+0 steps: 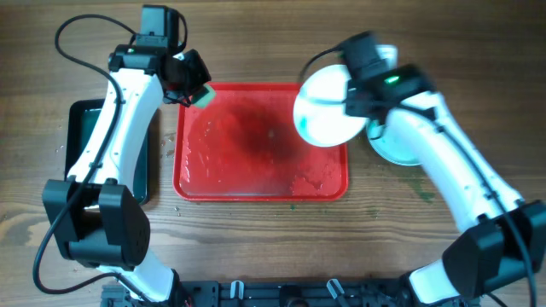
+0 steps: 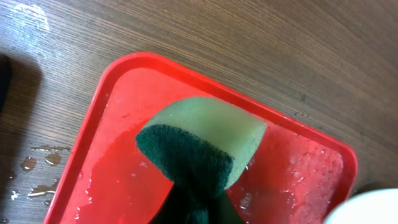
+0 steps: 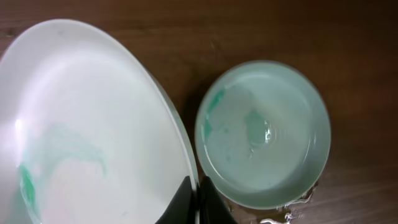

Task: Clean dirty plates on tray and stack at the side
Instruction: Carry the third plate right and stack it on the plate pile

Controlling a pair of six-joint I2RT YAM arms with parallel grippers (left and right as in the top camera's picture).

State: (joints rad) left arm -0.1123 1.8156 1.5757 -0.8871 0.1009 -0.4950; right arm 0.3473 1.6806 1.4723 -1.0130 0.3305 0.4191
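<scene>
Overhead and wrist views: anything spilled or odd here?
The tray is wet, and water droplets lie on the table beside its left rim. The plate set aside on the table shows teal smears, so looks unclean.

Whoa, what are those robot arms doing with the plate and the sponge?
The robot is washing plates. Its left end effector grips a green sponge with a dark scrubbing side above one corner of the wet red plastic tray. Its right end effector holds a round white plate by the rim, lifted at the tray's right edge, and faint teal smears show on it. Another pale round plate sits on the wooden table beside the tray, with teal marks and water in it.
</scene>
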